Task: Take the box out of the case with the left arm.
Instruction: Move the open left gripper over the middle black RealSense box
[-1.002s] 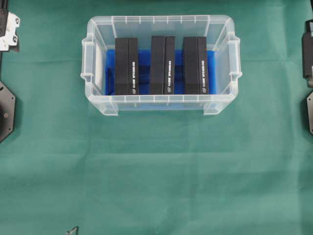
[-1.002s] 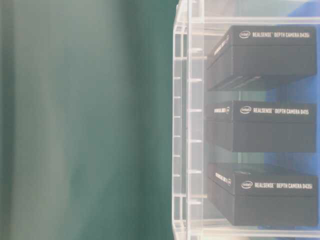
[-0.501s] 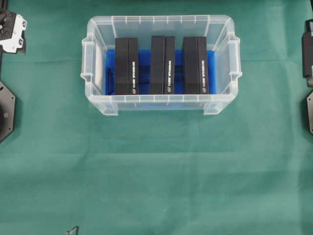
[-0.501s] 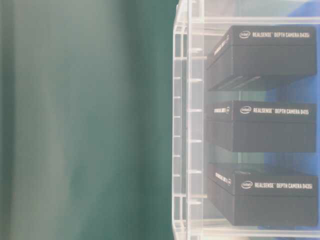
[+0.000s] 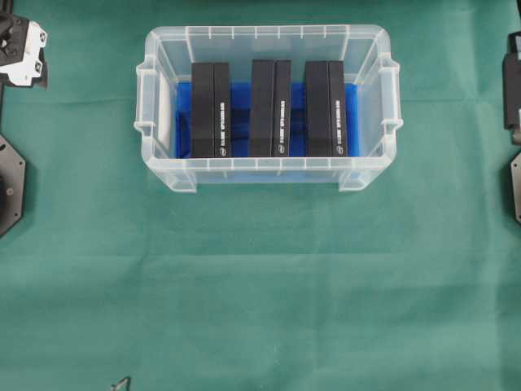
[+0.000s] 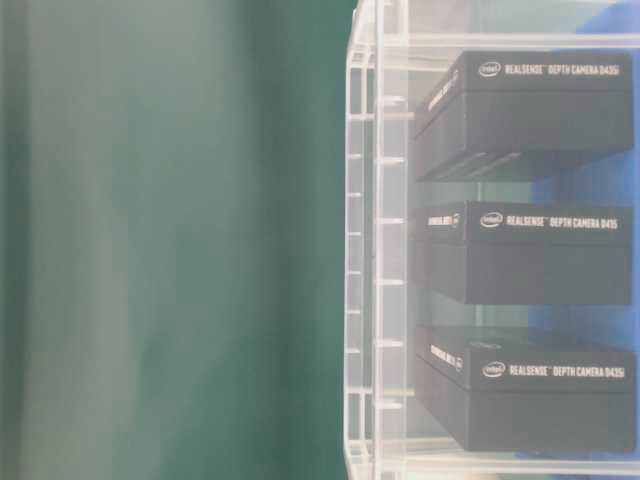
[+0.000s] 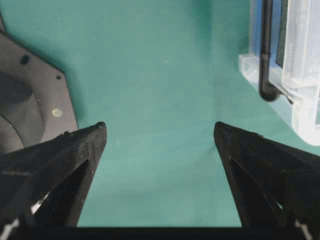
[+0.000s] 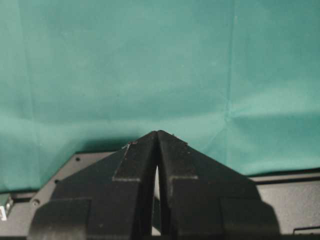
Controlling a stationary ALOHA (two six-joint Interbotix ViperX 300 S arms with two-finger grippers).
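Left gripper was spread wide with nothing between its fingers, hanging over bare green cloth beside its own base plate. We saw it at the top left edge of the overhead view, well apart from the case. From the left wrist view only a corner of the case showed, at upper right.

Right gripper had its fingers pressed together, empty, above the cloth at its own base. We saw only a bit of the right arm at the right edge overhead.

The clear case sat toward the top middle of the cloth, long axis running left-right in the overhead view. Blue lining covered its floor. We counted three black RealSense boxes standing on edge side by side: left box, middle box, right box. Each box's long axis ran top to bottom overhead, crosswise to the case, printed spine facing up, with gaps of blue between them. In the table-level view they stacked as three, labels readable. None touched either gripper.
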